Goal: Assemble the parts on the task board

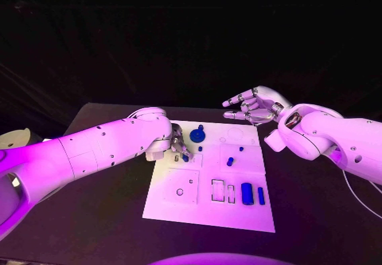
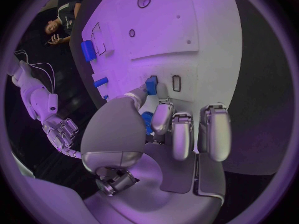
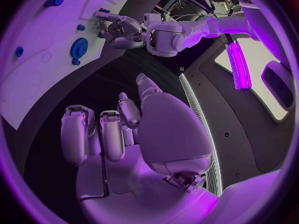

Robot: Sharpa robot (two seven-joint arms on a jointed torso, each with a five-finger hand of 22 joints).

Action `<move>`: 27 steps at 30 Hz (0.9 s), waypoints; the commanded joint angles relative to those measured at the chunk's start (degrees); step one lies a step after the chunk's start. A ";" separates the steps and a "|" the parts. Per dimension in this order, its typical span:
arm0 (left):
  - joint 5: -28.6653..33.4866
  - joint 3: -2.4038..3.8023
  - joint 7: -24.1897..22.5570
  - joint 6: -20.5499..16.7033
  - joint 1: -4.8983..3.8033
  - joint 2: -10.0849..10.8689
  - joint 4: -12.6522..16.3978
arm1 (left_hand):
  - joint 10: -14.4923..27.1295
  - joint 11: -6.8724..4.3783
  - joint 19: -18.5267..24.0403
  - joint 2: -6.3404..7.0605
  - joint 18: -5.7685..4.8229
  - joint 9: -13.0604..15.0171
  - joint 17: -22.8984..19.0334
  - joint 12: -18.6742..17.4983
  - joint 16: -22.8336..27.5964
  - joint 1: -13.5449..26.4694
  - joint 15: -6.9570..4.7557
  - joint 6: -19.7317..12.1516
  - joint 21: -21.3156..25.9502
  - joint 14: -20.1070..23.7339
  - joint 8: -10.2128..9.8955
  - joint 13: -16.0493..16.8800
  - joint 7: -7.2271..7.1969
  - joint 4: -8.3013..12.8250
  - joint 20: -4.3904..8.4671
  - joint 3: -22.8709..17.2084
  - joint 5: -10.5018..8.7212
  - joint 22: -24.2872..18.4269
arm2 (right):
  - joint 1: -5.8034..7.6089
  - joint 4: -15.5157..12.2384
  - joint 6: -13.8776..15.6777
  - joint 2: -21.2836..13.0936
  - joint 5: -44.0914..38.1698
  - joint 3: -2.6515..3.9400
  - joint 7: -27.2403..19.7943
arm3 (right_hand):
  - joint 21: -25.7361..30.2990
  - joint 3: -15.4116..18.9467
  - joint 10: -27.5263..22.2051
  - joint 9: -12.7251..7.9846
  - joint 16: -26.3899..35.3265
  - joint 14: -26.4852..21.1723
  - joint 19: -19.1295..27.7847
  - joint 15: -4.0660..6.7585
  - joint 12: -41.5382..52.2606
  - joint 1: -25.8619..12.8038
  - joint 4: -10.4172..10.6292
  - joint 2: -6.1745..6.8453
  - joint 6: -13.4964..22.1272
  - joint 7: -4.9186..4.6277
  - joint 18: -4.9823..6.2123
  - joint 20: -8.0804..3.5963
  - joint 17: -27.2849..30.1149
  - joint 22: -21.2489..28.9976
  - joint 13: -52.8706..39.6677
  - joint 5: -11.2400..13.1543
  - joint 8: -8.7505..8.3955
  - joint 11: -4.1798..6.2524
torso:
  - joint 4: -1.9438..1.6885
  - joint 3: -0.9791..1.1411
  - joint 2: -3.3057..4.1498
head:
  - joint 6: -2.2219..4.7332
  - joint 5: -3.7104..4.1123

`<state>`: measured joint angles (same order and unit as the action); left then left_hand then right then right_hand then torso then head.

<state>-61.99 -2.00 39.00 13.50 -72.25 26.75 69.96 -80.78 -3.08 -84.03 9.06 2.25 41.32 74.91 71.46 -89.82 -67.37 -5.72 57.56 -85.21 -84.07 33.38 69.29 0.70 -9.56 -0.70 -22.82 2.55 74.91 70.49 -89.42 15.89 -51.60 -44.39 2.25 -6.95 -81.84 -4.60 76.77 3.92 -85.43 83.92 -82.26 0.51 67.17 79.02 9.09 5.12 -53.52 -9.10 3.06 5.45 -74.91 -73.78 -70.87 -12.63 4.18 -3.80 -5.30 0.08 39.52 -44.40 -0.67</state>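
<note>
Left hand (image 1: 176, 144) pinches small blue block (image 2: 151, 84) over white task board (image 1: 191, 207); right hand (image 1: 255, 106) empty, fingers loosely apart, off board.

A robotics lab or demo stage: a black desk (image 1: 95, 221) carries a white task board (image 1: 208, 212) with blue parts (image 1: 247, 193), under coloured stage-like light (the far surroundings are dark), with two white robot arms reaching in.

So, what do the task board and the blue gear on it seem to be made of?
The task board: a flat white plate with a matte face and clean-cut recesses, probably plastic. The blue gear: uniform solid colour, toothed rim, likely moulded or printed plastic. Neither can be settled by look alone.
</note>
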 commanded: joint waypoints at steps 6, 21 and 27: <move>0.55 -0.58 1.92 2.20 0.92 -0.02 -0.12 | -0.56 -0.12 -2.41 -0.06 -0.49 0.43 15.09 0.66 -0.18 1.18 -0.34 0.62 -0.55 -5.93 0.61 0.50 -0.17 -0.56 0.33 1.65 0.26 7.67 | -0.03 -0.22 -0.58 -0.11 -2.20 0.01 -0.35 | 0.33 0.16 -0.57 0.08 0.36 4.08 0.41 0.08 -0.40 -0.02 -0.33 -0.43 -0.43 0.18 0.44 -0.02 -6.57 0.20 0.22 -0.23 0.19 0.01 | 0.02 0.01 0.04 | -0.03 -0.03; 0.52 -0.58 2.15 2.23 0.94 0.06 -0.51 | -1.30 -0.32 -3.05 0.52 -0.79 1.40 15.09 1.71 -0.18 2.93 -0.51 1.10 -1.25 -5.93 1.49 1.57 -0.41 -2.07 0.52 6.21 0.25 8.97 | -0.03 -0.24 -0.42 -0.18 -2.68 0.01 -0.31 | 0.41 0.20 -0.66 0.08 0.42 4.06 0.47 0.08 -0.52 0.00 -0.38 -0.40 -0.42 0.17 0.47 -0.03 -6.50 0.35 0.33 -0.22 0.18 0.01 | 0.02 0.02 0.01 | -0.14 -0.10; 0.51 -0.57 2.15 1.79 0.94 0.09 -0.79 | -1.43 -0.37 -3.19 0.27 -0.85 1.76 15.09 1.86 -0.18 3.56 -0.55 1.08 -1.40 -5.93 1.73 1.73 -0.45 -2.99 0.57 8.83 0.26 9.26 | -0.03 -0.25 0.08 -0.19 -2.68 0.01 -0.12 | 0.60 0.29 -0.79 0.07 0.45 4.06 0.64 0.08 -0.70 -0.12 -0.34 -0.41 -0.39 0.16 0.53 -0.03 -6.45 0.68 0.49 -0.22 0.16 -0.01 | 0.01 0.03 0.02 | -0.14 -0.12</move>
<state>-61.99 -2.05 38.93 13.44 -72.06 26.80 69.41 -81.82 -3.30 -84.00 9.33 2.26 43.07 74.95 73.01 -89.82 -64.17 -5.94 58.47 -86.32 -83.85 34.94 70.93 0.19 -12.51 -0.67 -14.15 2.58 74.91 70.49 -89.58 15.97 -51.80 -46.38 2.25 -6.90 -81.56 -4.44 76.36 3.91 -85.20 83.92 -81.84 0.51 66.87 79.02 8.92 5.12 -53.71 -8.91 3.05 5.44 -74.91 -73.16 -70.42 -12.63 4.18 -3.80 -5.27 0.10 39.53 -44.52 -0.77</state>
